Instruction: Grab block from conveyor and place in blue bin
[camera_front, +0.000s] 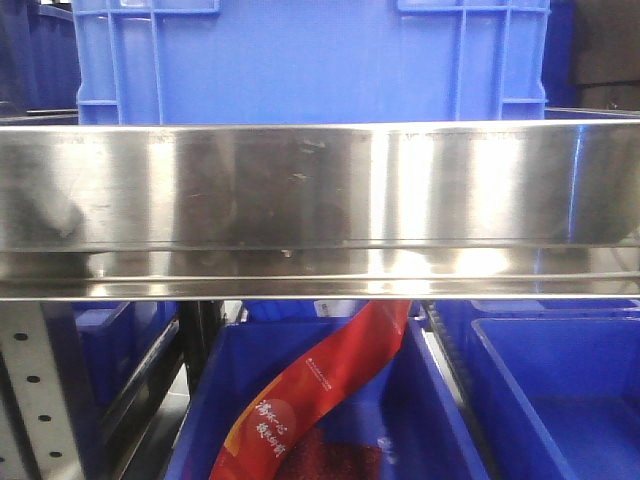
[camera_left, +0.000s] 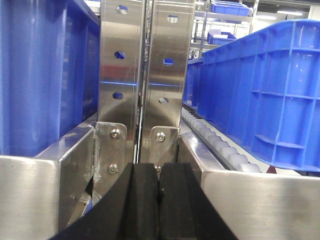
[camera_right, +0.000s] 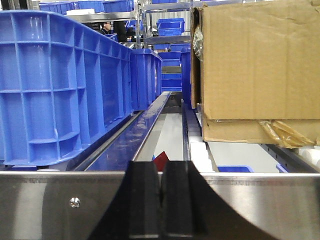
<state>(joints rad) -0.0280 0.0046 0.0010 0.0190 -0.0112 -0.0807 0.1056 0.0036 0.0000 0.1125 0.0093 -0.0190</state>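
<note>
The block is out of view in all three views. My left gripper (camera_left: 159, 172) is shut with nothing between its black fingers, and it faces two steel uprights (camera_left: 145, 75) between blue bins. My right gripper (camera_right: 161, 170) is also shut and empty, just in front of a steel crossbar (camera_right: 60, 205). In the front view a large blue bin (camera_front: 310, 60) stands on a shelf behind a steel rail (camera_front: 320, 200). More blue bins (camera_front: 560, 390) sit below the rail. Neither gripper shows in the front view.
A red printed packet (camera_front: 330, 380) lies in the lower middle bin. White roller tracks (camera_left: 220, 145) run beside a blue bin (camera_left: 270, 95). A cardboard box (camera_right: 255, 60) sits at right, a long blue bin (camera_right: 55, 85) at left, and a red corner (camera_right: 161, 160) shows behind my right fingers.
</note>
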